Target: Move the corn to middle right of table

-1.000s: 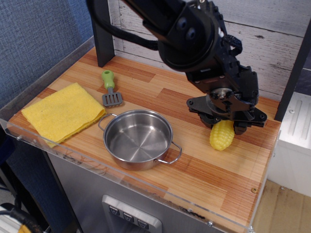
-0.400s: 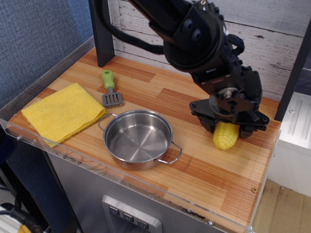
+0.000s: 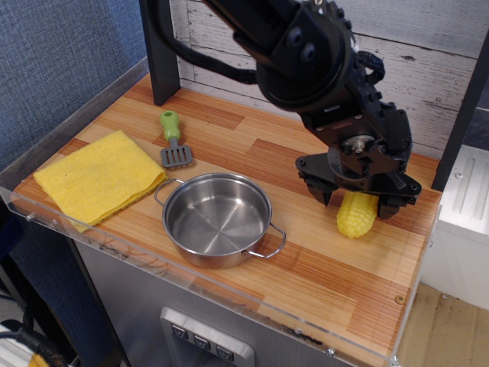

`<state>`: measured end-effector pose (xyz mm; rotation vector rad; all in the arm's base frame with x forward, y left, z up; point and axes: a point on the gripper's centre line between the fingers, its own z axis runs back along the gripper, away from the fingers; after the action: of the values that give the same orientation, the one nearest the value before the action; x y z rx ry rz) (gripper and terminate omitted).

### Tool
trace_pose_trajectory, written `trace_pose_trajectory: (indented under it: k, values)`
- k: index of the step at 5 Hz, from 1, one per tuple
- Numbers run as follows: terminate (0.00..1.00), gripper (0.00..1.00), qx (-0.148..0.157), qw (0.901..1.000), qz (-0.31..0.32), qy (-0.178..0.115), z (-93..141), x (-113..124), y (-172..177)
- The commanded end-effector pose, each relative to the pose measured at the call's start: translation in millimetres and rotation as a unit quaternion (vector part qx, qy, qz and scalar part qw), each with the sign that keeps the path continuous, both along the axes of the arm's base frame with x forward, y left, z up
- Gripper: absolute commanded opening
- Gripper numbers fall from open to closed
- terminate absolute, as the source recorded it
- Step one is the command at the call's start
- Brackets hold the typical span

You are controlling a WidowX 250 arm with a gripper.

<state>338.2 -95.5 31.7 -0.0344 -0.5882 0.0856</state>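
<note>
The yellow corn [image 3: 357,216] lies on the wooden table [image 3: 252,145] at its middle right, near the right edge. My black gripper [image 3: 356,197] hangs right above the corn's far end. Its two fingers stand spread, one on each side of the cob, and do not visibly press on it. The gripper body hides the corn's upper end.
A steel pot [image 3: 218,218] stands at the front centre, left of the corn. A green-handled spatula [image 3: 173,139] lies behind the pot. A flat yellow cloth [image 3: 99,176] lies at the left. A clear acrylic rim [image 3: 191,283] runs along the front edge.
The gripper and corn have hardly moved. The fingers have spread apart from the cob, which now rests on the table.
</note>
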Motion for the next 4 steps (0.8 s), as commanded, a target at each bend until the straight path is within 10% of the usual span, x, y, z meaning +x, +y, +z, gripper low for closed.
trace_pose_trajectory:
  k: [1, 4]
  values:
    - [0.0, 1.0, -0.009, 0.9956, 0.002, -0.094, 67, -23, 0]
    - [0.0, 1.0, 0.004, 0.9771, 0.019, -0.212, 152, -69, 24]
